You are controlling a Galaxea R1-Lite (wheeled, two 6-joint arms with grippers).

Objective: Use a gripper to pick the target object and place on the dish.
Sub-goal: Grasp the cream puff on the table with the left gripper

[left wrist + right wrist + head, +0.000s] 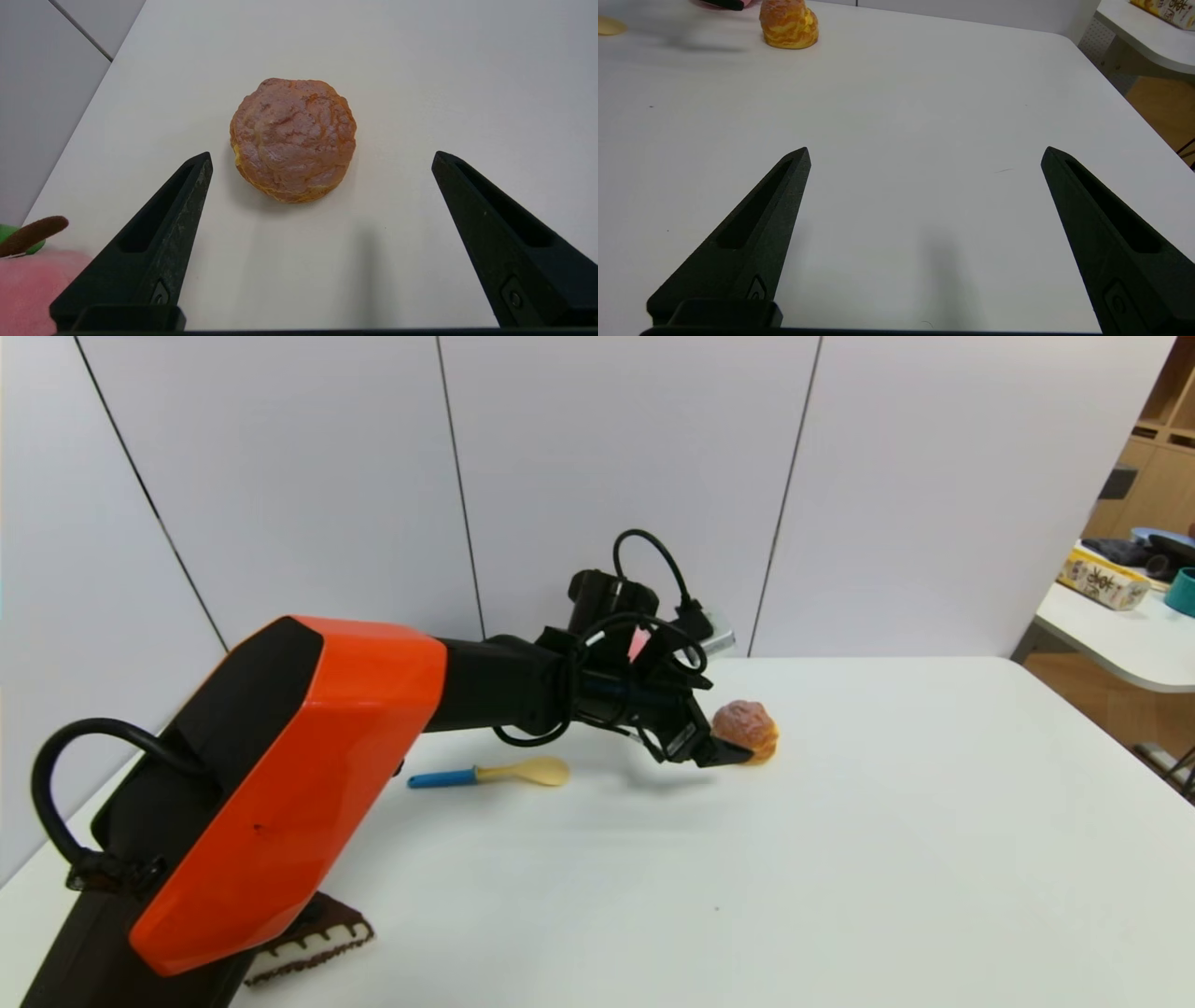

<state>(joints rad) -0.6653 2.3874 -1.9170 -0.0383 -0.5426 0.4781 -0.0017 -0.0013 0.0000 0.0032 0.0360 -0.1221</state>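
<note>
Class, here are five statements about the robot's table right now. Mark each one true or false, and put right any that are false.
1. The left gripper has its fingers spread wide, with nothing between them. True.
2. The cream puff is lifted off the table. False: it sits on the table, ahead of the open fingers.
3. A spoon with a blue handle lies on the table. True.
4. The right gripper is clamped on the cream puff. False: it is open over bare table, far from the puff.
5. The cream puff rests on a plate. False: no plate shows under it in any view.
</note>
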